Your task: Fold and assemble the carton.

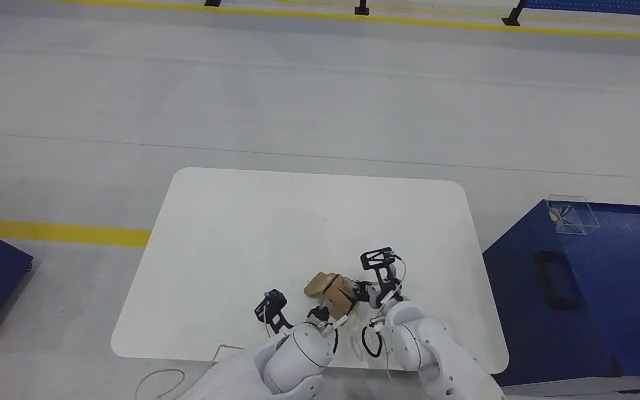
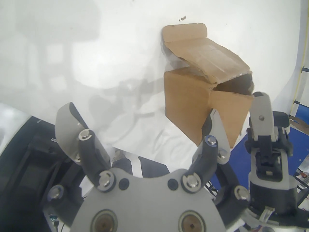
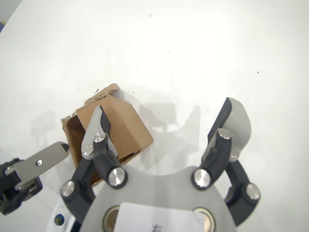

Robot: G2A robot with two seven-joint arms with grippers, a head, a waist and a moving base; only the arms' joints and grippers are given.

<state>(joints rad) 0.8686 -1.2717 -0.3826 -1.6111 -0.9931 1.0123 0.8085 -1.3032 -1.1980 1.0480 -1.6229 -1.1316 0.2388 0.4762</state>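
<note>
- My left gripper point(image 2: 142, 131): fingers spread apart, one fingertip point(image 2: 217, 126) at the near flap of the carton point(image 2: 188, 102).
- My right gripper point(image 3: 166, 121): likewise spread, one finger point(image 3: 95, 126) over the carton.
- Carton: I see it partly folded, flaps loose, between both grippers on the white surface point(image 1: 300, 220).

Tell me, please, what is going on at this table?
A two-armed robot is working on a small brown carton lying on the white table, near the robot's side. The carton is partly formed, with one end open and a flap loose. Both claws are open and flank it: a finger of the left claw is at its side panel, a finger of the right claw over its top. Neither grips it.
</note>
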